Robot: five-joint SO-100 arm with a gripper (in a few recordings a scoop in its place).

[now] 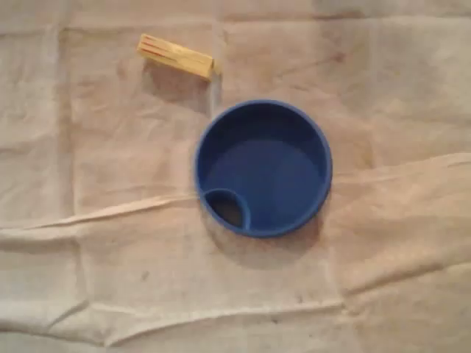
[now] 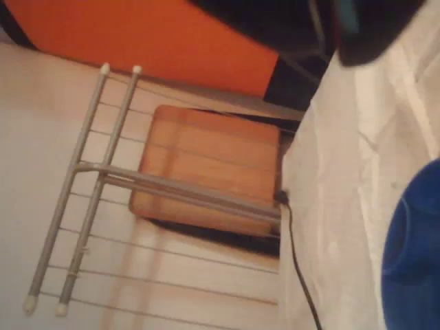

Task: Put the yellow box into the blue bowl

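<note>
One box [image 1: 175, 56], one bowl [image 1: 272, 173], apart on cloth [image 1: 88, 257]; in wrist view, bowl [image 2: 416, 254] blurred, cut off at right edge; jaws impossible to tell.

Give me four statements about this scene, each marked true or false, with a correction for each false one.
1. The yellow box lies inside the blue bowl. False: in the overhead view it lies on the cloth, apart from the bowl, up and to its left.
2. The blue bowl has a small compartment at its lower-left rim in the overhead view. True.
3. The cloth is smooth and flat. False: it is creased, with long folds running across it.
4. In the wrist view, a grey wire rack shows in front of a wooden board. True.
</note>
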